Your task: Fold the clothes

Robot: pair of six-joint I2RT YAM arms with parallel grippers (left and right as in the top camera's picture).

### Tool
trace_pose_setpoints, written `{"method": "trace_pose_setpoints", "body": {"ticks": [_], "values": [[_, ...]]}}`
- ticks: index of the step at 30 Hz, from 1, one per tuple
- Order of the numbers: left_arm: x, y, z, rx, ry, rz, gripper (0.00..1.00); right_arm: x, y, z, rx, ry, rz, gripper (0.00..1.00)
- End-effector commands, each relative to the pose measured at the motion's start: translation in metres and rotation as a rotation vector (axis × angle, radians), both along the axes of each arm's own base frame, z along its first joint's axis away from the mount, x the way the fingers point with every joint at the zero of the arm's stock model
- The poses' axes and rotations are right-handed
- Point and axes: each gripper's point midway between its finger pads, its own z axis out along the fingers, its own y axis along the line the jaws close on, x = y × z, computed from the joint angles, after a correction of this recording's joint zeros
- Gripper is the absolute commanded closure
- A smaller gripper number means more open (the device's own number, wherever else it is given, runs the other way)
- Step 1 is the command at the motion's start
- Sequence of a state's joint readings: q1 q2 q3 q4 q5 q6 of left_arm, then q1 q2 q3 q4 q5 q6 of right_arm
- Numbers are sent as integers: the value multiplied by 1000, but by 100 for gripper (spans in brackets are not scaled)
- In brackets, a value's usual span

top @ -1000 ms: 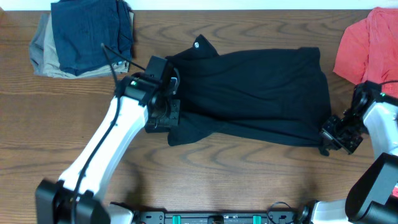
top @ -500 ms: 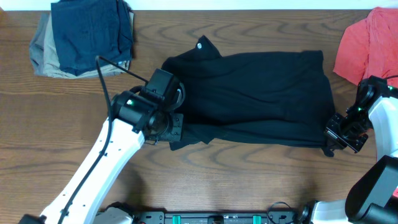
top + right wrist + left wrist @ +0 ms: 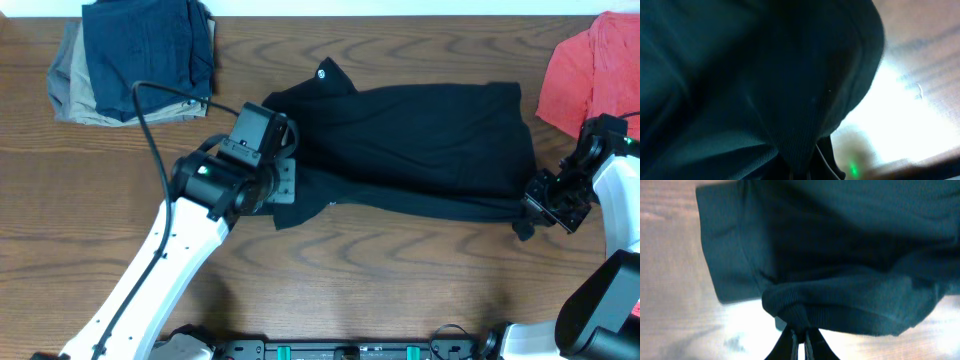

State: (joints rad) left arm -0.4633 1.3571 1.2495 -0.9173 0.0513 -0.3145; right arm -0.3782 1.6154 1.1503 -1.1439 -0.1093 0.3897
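Left gripper point(image 3: 801, 338) and right gripper point(image 3: 527, 218) each pinched tight on one end of the black shirt point(image 3: 420, 150).
The left gripper's jaws are closed on a bunched fold at the shirt's lower left corner, with fabric gathered just above its tips in the wrist view. The right gripper's jaws are closed on the lower right edge, and cloth drapes over them. The shirt lies lengthwise across the middle of the wooden table point(image 3: 400, 285), with a small white logo mark point(image 3: 321, 71) near its upper left. A navy garment point(image 3: 150, 50) sits folded on a khaki garment point(image 3: 72, 95) at the far left corner, and a coral-red shirt point(image 3: 590, 70) lies at the far right.
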Motion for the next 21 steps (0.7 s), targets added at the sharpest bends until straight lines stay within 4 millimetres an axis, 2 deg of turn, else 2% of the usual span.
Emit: {"method": "trace_pose_setpoints", "body": {"ticks": [1,4,6,8,13,21], "values": [[17,8,-11,74,-26,43,94,18,-3,9,-19,-81,4,96],[30,12,-23,124,-33,65,94,34,-9,10,-43,-147,5,94],[38,12,-33,152,-28,75,94,45,-11,12,-51,-193,6,99],[46,13,-43,177,-24,85,94,57,-13,14,-55,-244,8,99],[62,14,-60,163,-15,153,94,76,-14,20,-54,-326,17,99],[88,17,-75,146,-43,189,94,92,6,21,-66,-368,88,98]]}}
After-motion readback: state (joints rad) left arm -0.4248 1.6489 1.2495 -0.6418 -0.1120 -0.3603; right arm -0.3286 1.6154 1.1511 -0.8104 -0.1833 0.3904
